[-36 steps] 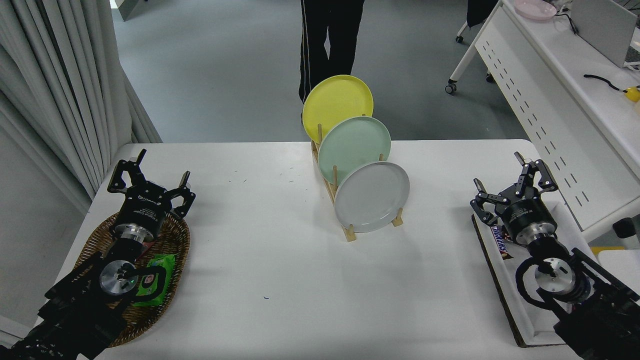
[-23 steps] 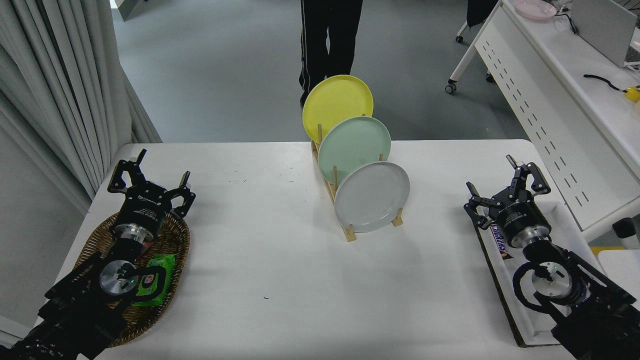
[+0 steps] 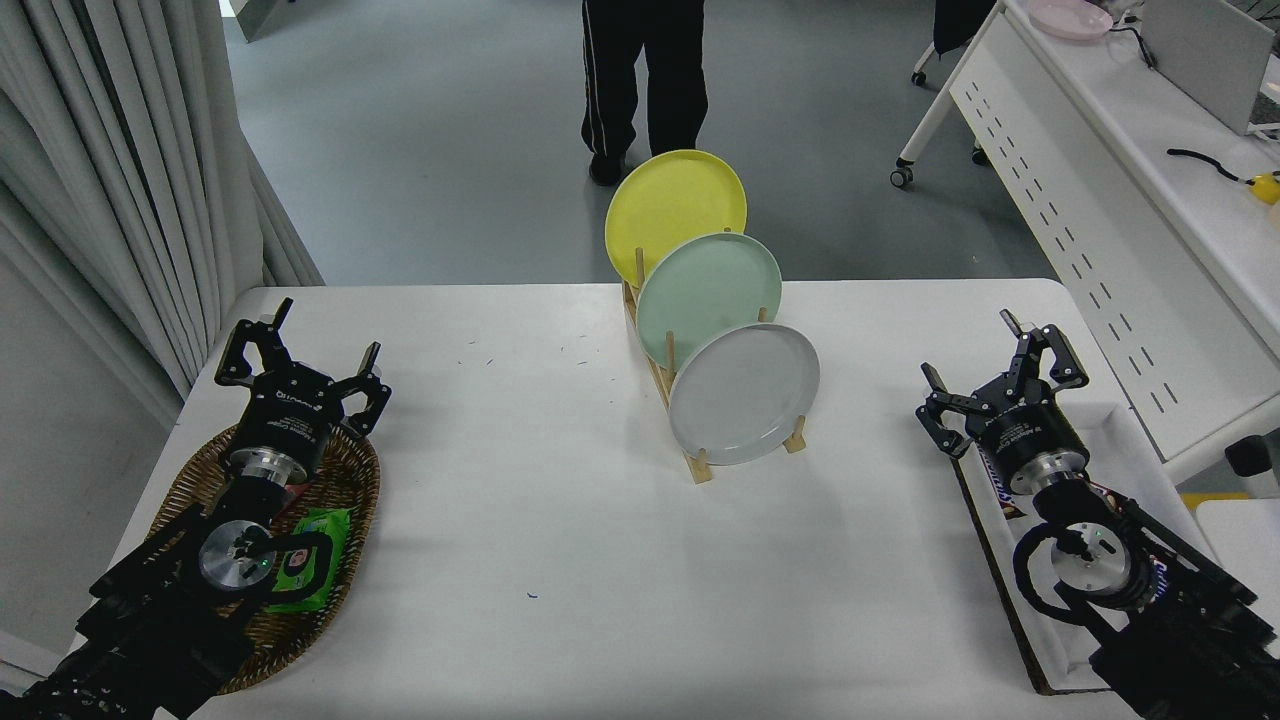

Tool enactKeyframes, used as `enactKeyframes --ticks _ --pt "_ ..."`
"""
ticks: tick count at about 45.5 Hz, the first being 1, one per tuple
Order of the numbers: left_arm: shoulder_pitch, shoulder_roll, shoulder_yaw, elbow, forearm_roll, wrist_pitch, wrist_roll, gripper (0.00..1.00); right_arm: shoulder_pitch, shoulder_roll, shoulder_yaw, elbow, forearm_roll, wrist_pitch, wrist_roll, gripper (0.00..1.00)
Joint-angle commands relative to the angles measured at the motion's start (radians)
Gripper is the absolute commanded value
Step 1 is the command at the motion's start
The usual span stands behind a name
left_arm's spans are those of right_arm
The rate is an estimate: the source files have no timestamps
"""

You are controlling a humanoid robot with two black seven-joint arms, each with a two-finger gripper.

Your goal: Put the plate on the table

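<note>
While both grippers' fingers stand spread, the plate leans racked on the white table; grey floor beyond.

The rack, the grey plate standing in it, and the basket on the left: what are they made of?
The rack looks like pale unfinished wood, with light tan pegs and rails. The grey plate has a smooth, softly shiny surface; ceramic or melamine, I cannot tell which. The basket looks like brown woven wicker, with its weave visible.

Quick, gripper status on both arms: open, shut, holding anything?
Left gripper: jaws open, empty, parked over the wicker basket.
Right gripper: jaws open, empty, well right of the grey plate.
</note>
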Motion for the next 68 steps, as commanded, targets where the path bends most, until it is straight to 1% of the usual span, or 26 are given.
enactKeyframes --ticks 1,44,51,58,65,68 --pt "0.0 0.0 -0.001 0.0 0.0 0.0 0.0 1.0 0.009 0.009 0.003 -0.013 0.0 -0.001 0.001 1.0" --pt "0.0 0.0 0.001 0.0 0.0 -0.001 0.0 1.0 0.023 -0.008 -0.03 -0.011 0.003 -0.004 -0.001 1.0" --pt "0.0 0.0 -0.001 0.0 0.0 0.0 0.0 1.0 0.071 -0.054 -0.179 0.008 0.014 -0.05 0.001 1.0" --pt "0.0 0.0 0.001 0.0 0.0 0.0 0.001 1.0 0.146 -0.123 -0.41 0.054 0.173 -0.147 0.001 1.0" --pt "0.0 0.0 -0.001 0.0 0.0 0.0 0.0 1.0 0.219 -0.181 -0.598 0.104 0.267 -0.21 -0.004 1.0" --pt "0.0 0.0 -0.001 0.0 0.0 0.0 0.0 1.0 0.246 -0.215 -0.651 0.159 0.296 -0.249 -0.004 1.0"
